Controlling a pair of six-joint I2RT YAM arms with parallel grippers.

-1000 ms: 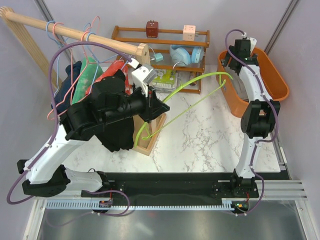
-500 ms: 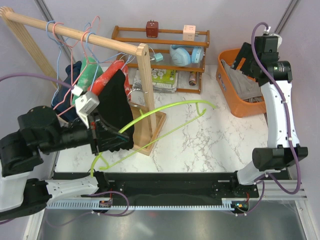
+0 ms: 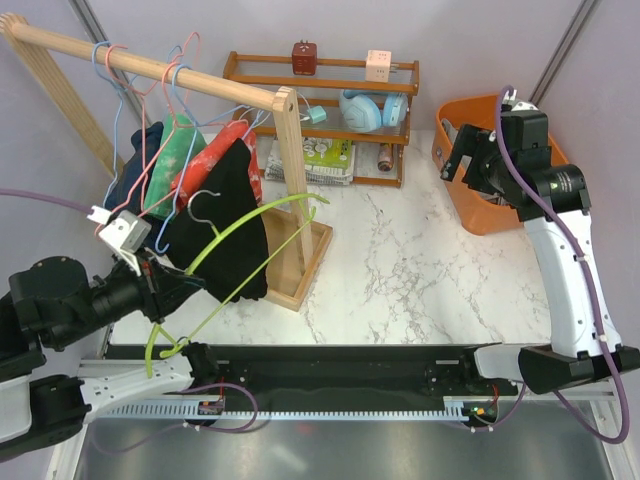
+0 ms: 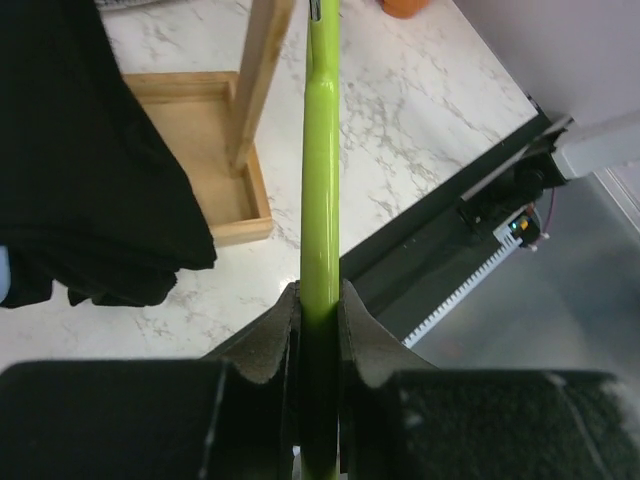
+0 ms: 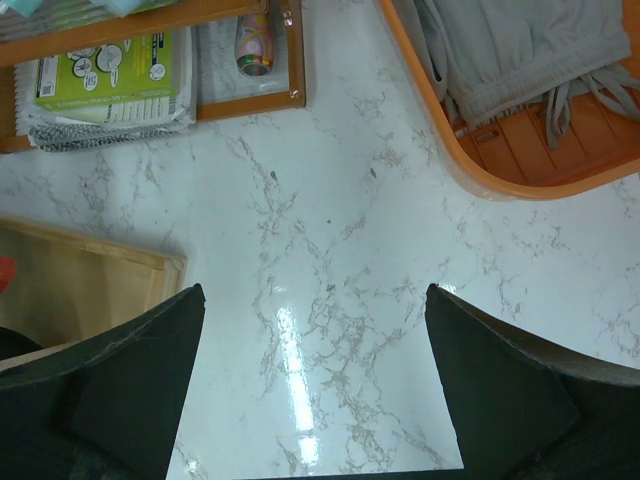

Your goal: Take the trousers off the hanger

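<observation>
The trousers (image 5: 520,40) already lie in the orange bin (image 5: 500,190), upper right of the right wrist view, so the removal looks done. At the bottom of the left wrist view, the left gripper (image 4: 320,310) is clamped on the bare hanger (image 4: 320,150). The right gripper (image 5: 315,390) hangs wide open and empty. The next move is probably to set the hanger down.

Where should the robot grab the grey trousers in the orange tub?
Probably the gathered waistband of the trousers, near the drawstrings, coming straight down from above. They lie crumpled inside the orange tub, whose walls block the sides, and that thick edge looks easy to pinch.
</observation>
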